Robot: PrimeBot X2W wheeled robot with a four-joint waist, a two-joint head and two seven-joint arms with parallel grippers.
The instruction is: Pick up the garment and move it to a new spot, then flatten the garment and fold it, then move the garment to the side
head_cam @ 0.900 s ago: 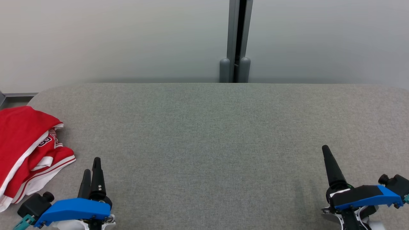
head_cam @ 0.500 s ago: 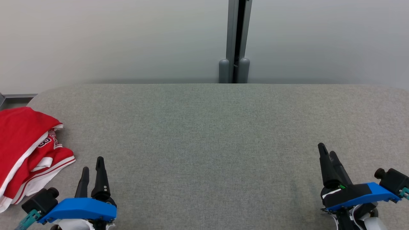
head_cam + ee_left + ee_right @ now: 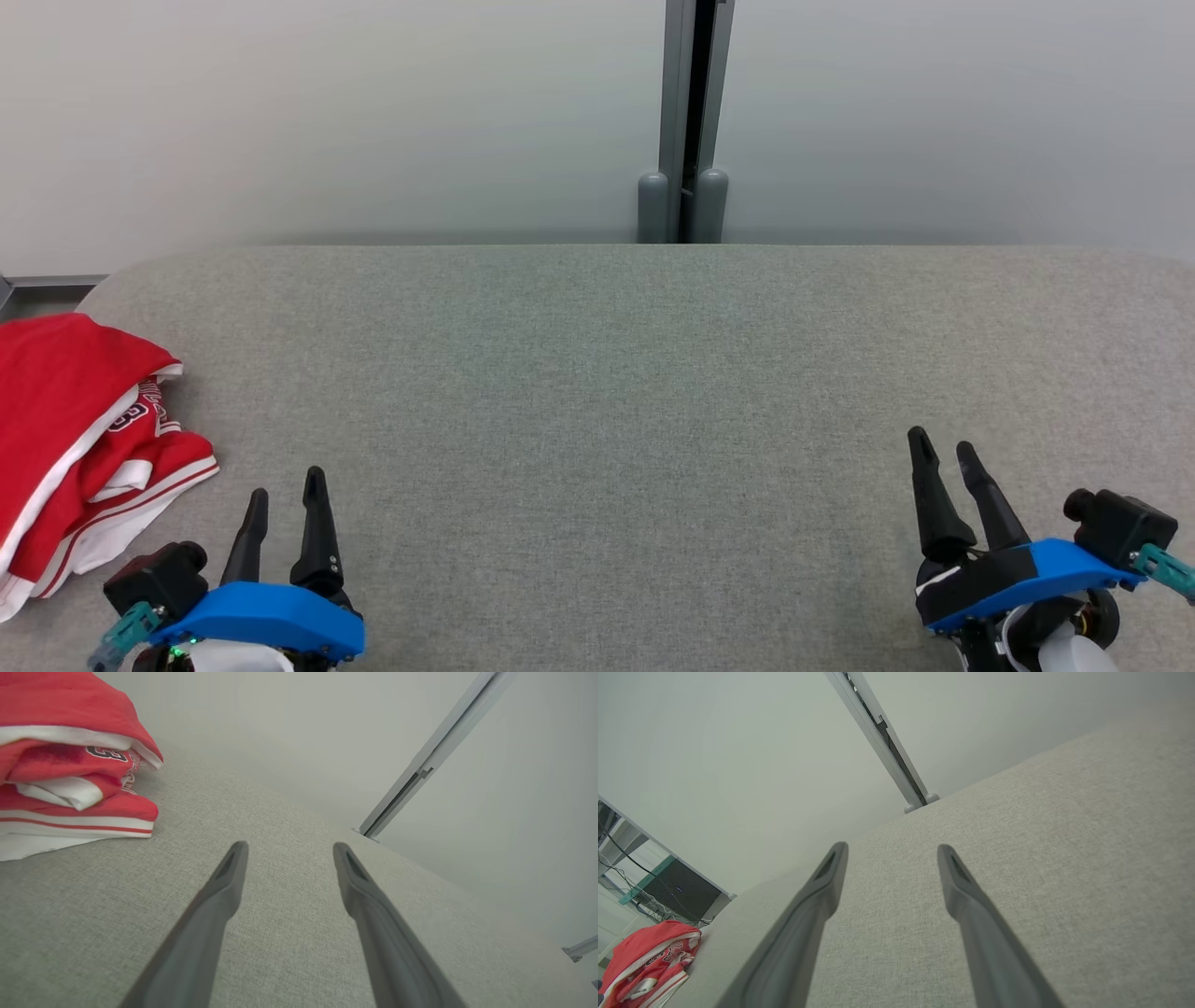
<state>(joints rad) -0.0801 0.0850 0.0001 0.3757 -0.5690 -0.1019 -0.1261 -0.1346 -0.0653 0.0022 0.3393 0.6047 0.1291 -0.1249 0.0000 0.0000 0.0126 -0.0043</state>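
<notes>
Well, the bundled red-and-white jersey garment lies at the far left edge of the grey fabric-covered table. Near it, the left gripper has its fingers spread wide and empty. The right gripper, well apart from the cloth, likewise gapes with nothing held.

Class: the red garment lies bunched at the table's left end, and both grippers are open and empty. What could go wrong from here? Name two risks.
1. The garment is bunched in layers, so the left gripper may pinch only one layer and drag the rest.
2. It sits at the left end of the table, so a clumsy push might slide it off. The right gripper is far across and poorly placed to help.
</notes>
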